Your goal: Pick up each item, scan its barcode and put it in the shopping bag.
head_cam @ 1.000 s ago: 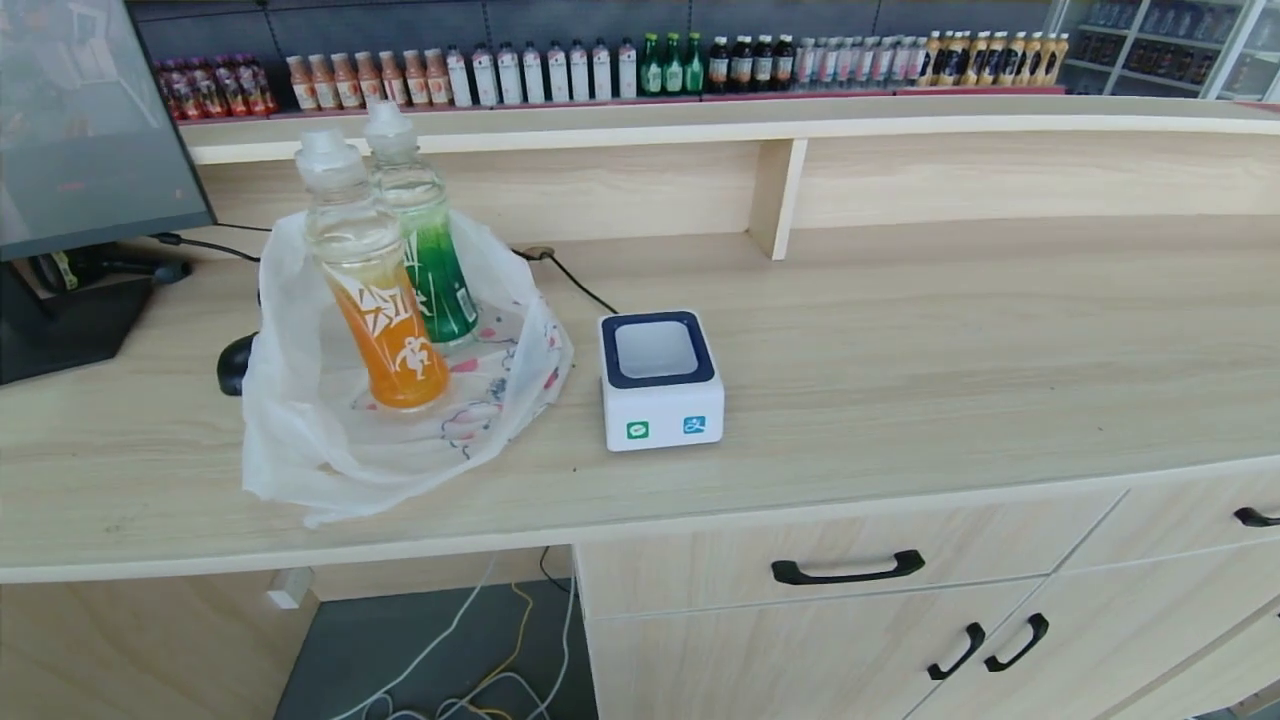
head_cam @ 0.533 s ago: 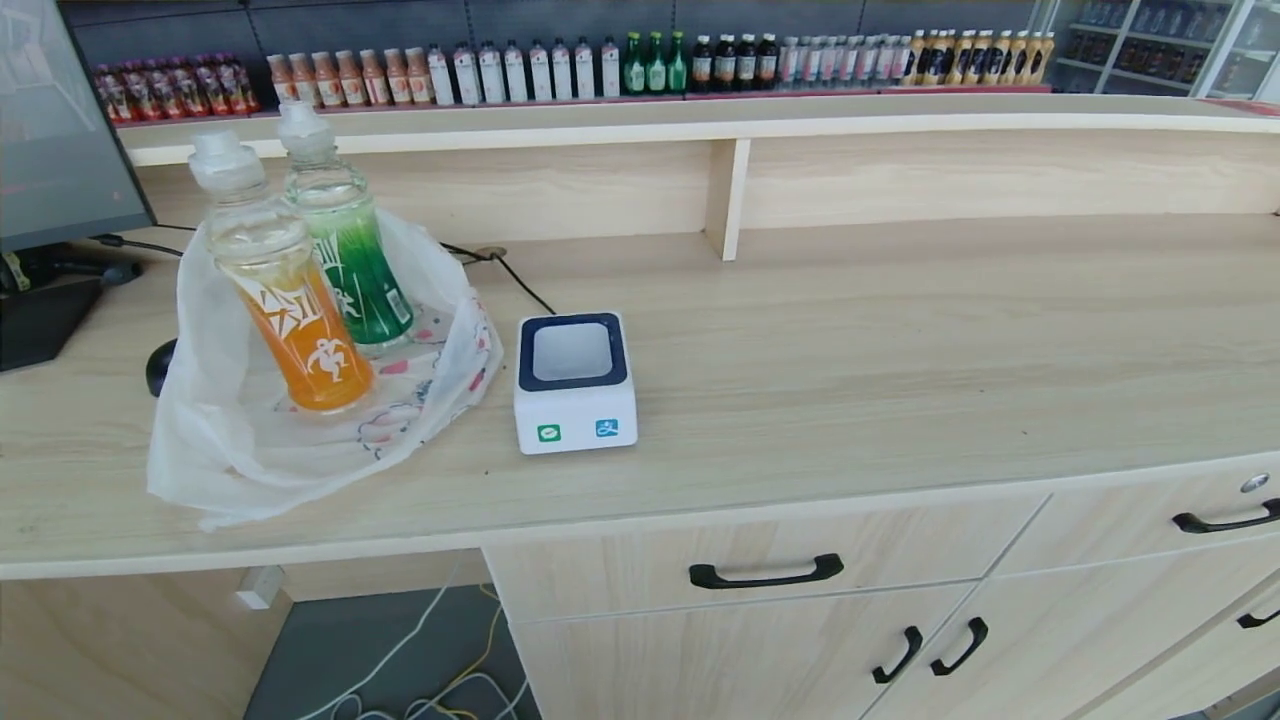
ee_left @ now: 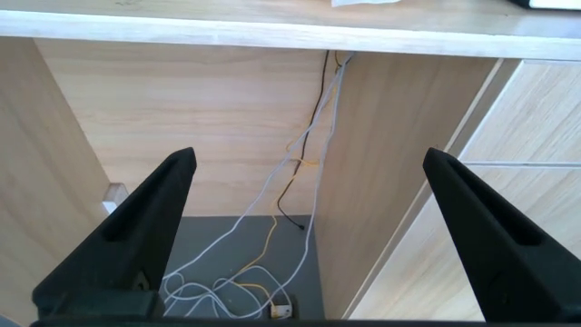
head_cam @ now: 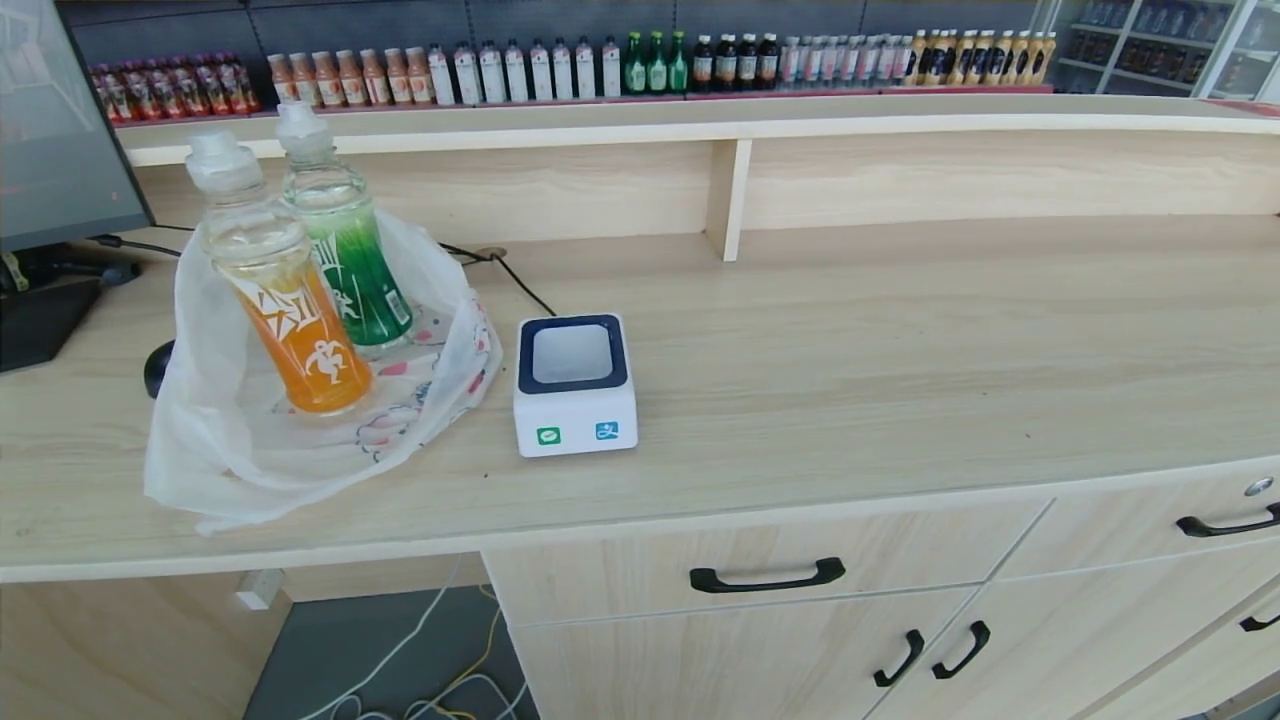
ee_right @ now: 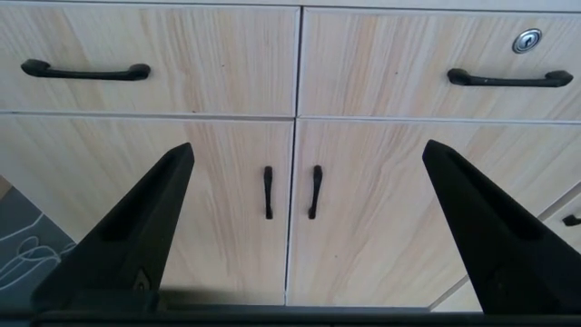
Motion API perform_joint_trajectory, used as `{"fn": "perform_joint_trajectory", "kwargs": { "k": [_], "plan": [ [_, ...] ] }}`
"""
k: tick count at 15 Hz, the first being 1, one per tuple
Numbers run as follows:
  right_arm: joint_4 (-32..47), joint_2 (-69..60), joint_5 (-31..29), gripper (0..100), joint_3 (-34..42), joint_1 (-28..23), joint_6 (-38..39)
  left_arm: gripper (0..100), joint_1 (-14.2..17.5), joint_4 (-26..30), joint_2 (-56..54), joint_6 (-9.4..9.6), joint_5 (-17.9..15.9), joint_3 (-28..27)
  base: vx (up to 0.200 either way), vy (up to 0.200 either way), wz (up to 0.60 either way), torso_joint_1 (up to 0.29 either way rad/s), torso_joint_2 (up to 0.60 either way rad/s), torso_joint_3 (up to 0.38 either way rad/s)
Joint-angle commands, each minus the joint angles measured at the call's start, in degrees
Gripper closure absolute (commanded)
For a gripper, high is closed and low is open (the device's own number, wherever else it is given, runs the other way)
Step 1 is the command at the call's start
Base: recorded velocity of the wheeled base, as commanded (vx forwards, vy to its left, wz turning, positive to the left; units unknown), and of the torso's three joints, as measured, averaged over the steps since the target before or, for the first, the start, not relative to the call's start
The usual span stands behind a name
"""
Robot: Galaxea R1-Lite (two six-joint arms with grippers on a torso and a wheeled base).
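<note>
Orange bottle (head_cam: 300, 330) and green bottle (head_cam: 352, 262) stand upright in the shopping bag (head_cam: 225, 445) beside the scanner (head_cam: 575, 385), on the counter (head_cam: 900, 350) above the left gripper (ee_left: 309, 159) (spread wide, empty). The right gripper (ee_right: 309, 150), equally wide and empty, faces cabinet doors (ee_right: 182, 200).

Head camera overlooks the counter (head_cam: 850, 350); wrist cameras, lower, face its cabinet front (ee_right: 381, 182).

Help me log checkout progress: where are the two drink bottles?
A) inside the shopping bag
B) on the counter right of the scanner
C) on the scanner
A: the orange bottle and green bottle stand upright in the shopping bag, left of the scanner.
</note>
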Motion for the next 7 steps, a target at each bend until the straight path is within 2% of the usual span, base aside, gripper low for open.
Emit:
{"fn": "perform_joint_trajectory", "kwargs": {
  "k": [1,7],
  "plan": [
    [0.0,0.1,0.0,0,0.0,0.1,0.0,0,0.0,0.0,0.0,-0.08,0.0,0.0,0.000,0.000,0.00,0.000,0.00,0.000],
    [0.0,0.1,0.0,0,0.0,0.0,0.0,0,0.0,0.0,0.0,0.27,0.0,0.0,0.000,0.000,0.00,0.000,0.00,0.000]
  ]
}}
